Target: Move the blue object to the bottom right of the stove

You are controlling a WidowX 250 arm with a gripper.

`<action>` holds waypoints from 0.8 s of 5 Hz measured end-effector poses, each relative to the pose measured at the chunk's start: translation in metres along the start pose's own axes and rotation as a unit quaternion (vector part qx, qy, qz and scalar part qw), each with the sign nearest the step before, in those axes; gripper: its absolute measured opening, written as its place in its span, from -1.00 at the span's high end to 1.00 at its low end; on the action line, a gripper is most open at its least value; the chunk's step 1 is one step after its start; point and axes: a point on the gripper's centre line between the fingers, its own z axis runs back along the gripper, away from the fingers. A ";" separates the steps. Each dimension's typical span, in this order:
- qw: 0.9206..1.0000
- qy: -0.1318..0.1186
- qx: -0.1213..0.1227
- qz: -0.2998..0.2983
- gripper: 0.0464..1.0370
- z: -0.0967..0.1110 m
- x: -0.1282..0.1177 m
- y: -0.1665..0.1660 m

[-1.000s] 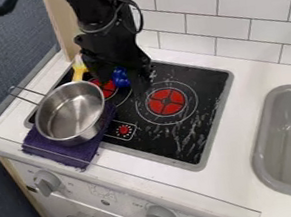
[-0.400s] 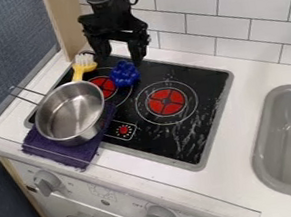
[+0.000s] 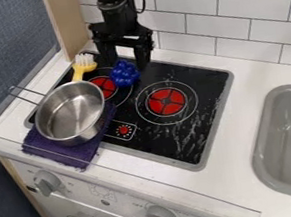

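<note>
The steel pot is on purple cloth, at stove's front left corner. Tool stands with fingers apart, near blue object.

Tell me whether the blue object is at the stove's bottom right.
No, the blue object sits toward the back left of the stove, beside a red burner.

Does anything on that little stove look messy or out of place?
Pale streaks mark the stove's black top; I can't tell whether they're scratches or residue. The metal pot also sits oddly, off the burners, over a purple cloth that extends past the stove's edge.
</note>
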 end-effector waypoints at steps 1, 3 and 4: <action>1.000 0.023 0.006 -0.004 -0.93 -0.007 0.003 0.003; 0.995 0.093 0.027 -0.030 -0.92 -0.025 0.000 -0.007; 0.994 0.101 0.029 -0.037 -0.82 -0.027 -0.004 -0.009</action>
